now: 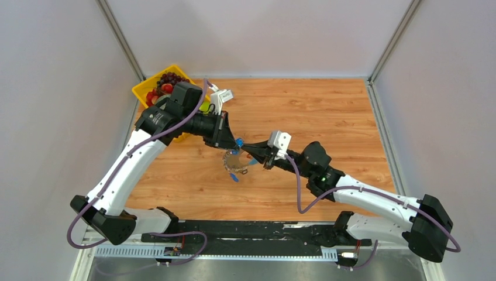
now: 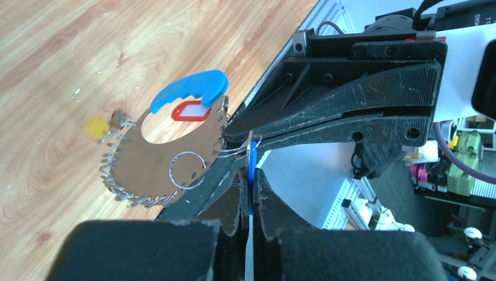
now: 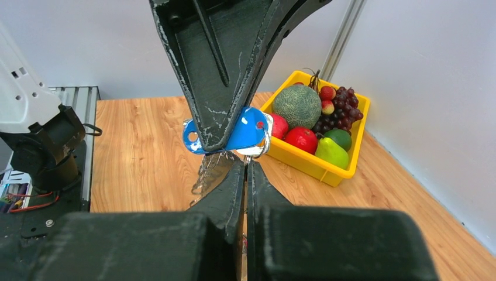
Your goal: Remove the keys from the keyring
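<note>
The keyring (image 2: 187, 91) hangs over the middle of the table (image 1: 327, 117) from the spot where the two arms meet tip to tip. The blue-tagged key (image 3: 248, 132) is at its top. The left gripper (image 2: 250, 175) is clamped flat on that blue tag. The right gripper (image 3: 245, 170) has its jaws pressed together on a thin silver wire loop (image 2: 237, 149) right beside the tag. Whether that wire belongs to the key or to the big ring cannot be told. Only the left wrist view lays the ring out. It shows a grey coiled run, a bright blue band at the end farthest from the fingers, a red tag (image 2: 190, 111) just inside the band, a yellow tag (image 2: 95, 127) on the outer side, and a small round ring (image 2: 187, 168) nearer the grip. The top view shrinks all this to a small dangling loop (image 1: 231, 165), and it does not show whether the low end touches the wood. The right wrist view hides most of the loop behind its own fingers, but it shows the tag's hole and silver rim. It also shows a yellow basket (image 3: 304, 167) of fruit at the table's far left corner, behind the left arm. From above, bare wood stretches to the right and toward the far wall. Grey walls close three sides, and the arm bases and a black rail (image 1: 234, 228) line the near edge.
</note>
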Available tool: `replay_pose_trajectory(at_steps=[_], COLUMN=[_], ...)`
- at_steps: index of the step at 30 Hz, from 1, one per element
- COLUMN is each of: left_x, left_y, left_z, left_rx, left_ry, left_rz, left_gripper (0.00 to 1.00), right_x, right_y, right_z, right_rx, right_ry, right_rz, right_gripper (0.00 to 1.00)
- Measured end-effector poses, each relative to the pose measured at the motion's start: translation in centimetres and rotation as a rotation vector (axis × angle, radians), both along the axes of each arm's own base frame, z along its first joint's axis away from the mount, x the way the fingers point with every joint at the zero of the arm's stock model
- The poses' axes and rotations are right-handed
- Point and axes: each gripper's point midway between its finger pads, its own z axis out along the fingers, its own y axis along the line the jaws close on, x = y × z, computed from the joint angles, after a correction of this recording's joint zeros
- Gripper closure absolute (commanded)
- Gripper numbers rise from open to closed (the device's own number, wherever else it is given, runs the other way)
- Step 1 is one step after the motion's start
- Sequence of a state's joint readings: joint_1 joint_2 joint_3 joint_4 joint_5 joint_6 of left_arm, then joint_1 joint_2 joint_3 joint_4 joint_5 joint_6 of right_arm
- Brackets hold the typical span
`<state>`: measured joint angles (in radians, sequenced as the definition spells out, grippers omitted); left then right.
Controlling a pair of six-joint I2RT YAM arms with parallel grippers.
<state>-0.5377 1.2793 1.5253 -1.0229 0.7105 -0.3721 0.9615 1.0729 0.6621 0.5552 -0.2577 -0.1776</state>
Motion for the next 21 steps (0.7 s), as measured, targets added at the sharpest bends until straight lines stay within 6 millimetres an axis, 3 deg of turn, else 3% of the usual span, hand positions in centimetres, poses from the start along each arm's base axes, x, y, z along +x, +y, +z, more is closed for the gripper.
replay_pose_trajectory(at_steps=[13, 21], left_x=[-0.1, -0.3], left_y=[-0.2, -0.1], left_z=[0.1, -1.6], left_rx=[-0.026, -0.014], left_ry=[0.027, 0.081], left_rz=[-0.037, -0.047], left_gripper=[1.0, 1.0], right_x=[-1.5, -2.1], right_y=[-1.2, -1.5], right_z=[0.5, 0.8], right_rx=[-0.007, 0.009], right_ry=[-0.049, -0.071], right_rz=[0.035, 0.055], right_gripper=[1.0, 1.0])
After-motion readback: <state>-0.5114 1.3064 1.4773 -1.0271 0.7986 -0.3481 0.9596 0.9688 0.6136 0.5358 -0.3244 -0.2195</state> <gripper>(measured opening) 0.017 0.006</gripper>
